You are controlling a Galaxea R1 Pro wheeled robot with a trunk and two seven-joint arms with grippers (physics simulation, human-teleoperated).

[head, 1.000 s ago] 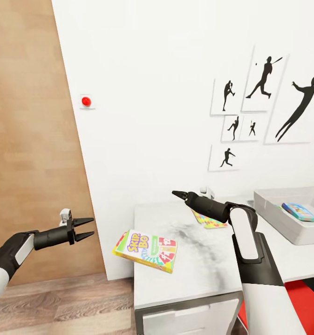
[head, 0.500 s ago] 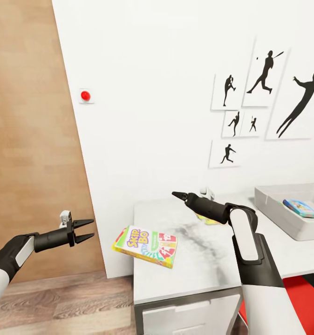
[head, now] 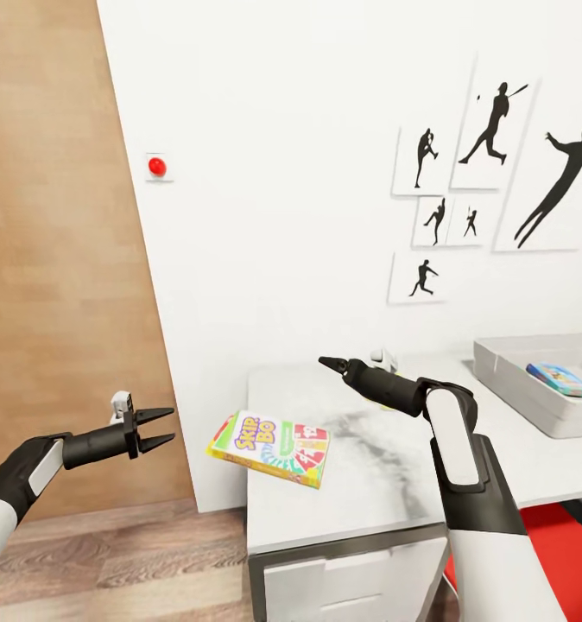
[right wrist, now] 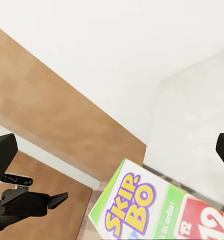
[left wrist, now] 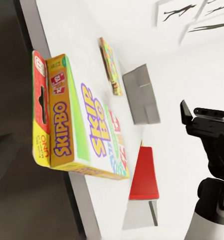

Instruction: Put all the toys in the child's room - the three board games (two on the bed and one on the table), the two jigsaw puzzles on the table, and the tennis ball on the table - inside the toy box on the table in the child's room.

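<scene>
A Skip-Bo board game (head: 271, 447) lies flat with one end hanging over the left edge of the white table (head: 369, 492); it is also the box (left wrist: 87, 130) close up in the left wrist view. My left gripper (head: 159, 429) hovers open left of it, off the table. Over the table's back stands my right gripper (head: 328, 362), its fingertips (right wrist: 2, 155) wide apart. The grey toy box (head: 515, 373) at the right holds a blue board game (head: 559, 379). A jigsaw puzzle (left wrist: 110, 65) lies near it, mostly hidden behind my right forearm in the head view. The tennis ball and bed are out of view.
A white wall with black sports-silhouette pictures (head: 498, 130) and a red button (head: 157, 167) stands behind the table. A brown wood panel (head: 58, 259) is at the left, above the plank floor (head: 110, 561). Something red (head: 559, 544) sits low beside the table.
The whole view has shifted a little, so the camera moved. The puzzle has slipped behind my right forearm. Both grippers keep their pose and opening.
</scene>
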